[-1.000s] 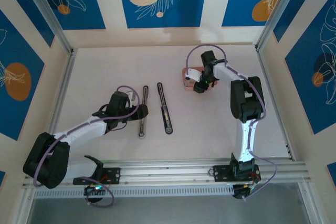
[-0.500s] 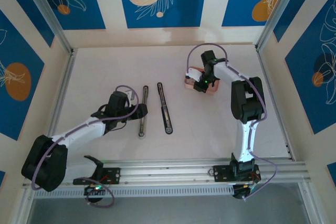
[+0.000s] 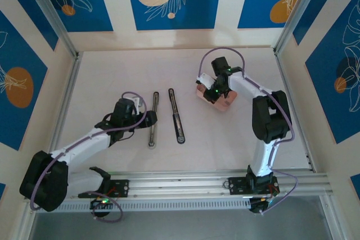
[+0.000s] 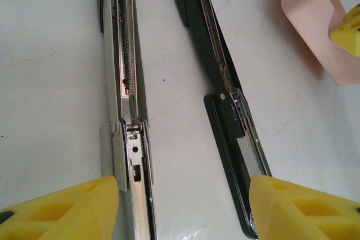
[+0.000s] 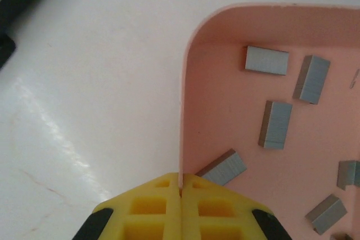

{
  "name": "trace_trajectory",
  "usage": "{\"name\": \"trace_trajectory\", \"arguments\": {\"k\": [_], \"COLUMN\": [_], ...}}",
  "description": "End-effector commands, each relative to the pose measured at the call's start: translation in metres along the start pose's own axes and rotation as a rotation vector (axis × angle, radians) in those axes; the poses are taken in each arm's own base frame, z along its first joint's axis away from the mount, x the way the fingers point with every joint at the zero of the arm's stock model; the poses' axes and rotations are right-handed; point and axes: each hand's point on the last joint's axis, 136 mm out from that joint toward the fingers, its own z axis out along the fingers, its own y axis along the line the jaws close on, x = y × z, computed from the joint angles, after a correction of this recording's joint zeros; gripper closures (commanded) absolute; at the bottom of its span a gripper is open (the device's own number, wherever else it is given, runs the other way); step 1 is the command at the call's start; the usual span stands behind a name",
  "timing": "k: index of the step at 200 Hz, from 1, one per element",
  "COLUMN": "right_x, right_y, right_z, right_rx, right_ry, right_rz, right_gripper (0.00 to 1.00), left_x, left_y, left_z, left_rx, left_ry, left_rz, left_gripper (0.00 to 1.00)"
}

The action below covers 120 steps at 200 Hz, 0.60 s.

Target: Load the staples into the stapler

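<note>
- the tray (image 3: 224, 101) is salmon-pink with rounded corners and sits on the white table (image 3: 112, 71).
- the staples (image 5: 274, 125) lie loose on the floor of the tray as short grey blocks, scattered at different angles. at least six show in the right wrist view.
- one slanted staple block (image 5: 223, 168) lies just inside the tray's wall, right beside the right arm's fingertips.
- the right gripper (image 5: 181, 195) is at the tray's wall on the side facing the staplers. its yellow fingers (image 5: 146, 209) are pressed together, and the thin wall runs straight into the seam between them, so they pinch the tray's rim.
- two staplers lie well apart from the tray, to its left in the top view, as two long bars side by side that do not touch.
- the black stapler bar (image 3: 176, 116) is the one nearer the tray, and the silver stapler bar (image 3: 153, 119) lies beyond it.
- the silver stapler bar has its channel facing up, and a thin spring (image 4: 127, 66) runs along the inside.
- the left gripper (image 4: 183, 212) is above the silver bar. its fingers are spread wide and hold nothing.
- one of its yellow tips is at the outer edge of the silver bar's end and the other is at the black bar's end. they do not touch the bars.
- in the left wrist view a corner of the tray shows beyond the black bar, with a yellow fingertip of the right gripper against it.
</note>
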Motion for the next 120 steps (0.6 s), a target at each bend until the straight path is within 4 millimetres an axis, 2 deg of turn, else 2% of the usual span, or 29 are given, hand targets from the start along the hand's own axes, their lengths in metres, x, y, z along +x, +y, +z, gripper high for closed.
{"name": "trace_trajectory", "arguments": {"k": [1, 66, 120], "right_x": [-0.003, 0.022, 0.031], "right_y": [0.016, 0.053, 0.06], "right_z": [-0.011, 0.005, 0.007], "right_rx": [0.009, 0.101, 0.173], "right_ry": [-0.012, 0.152, 0.179], "right_rz": [0.175, 0.496, 0.682], "right_gripper": [1.0, 1.0, 1.0], "left_x": [-0.003, -0.004, -0.005], "left_y": [0.005, 0.001, 0.001], "left_z": [-0.006, -0.013, -0.019], "left_rx": [-0.016, 0.001, 0.004], "left_ry": [-0.021, -0.037, -0.056], "left_rz": [0.004, 0.006, 0.012], "left_gripper": [0.38, 0.38, 0.38]}}
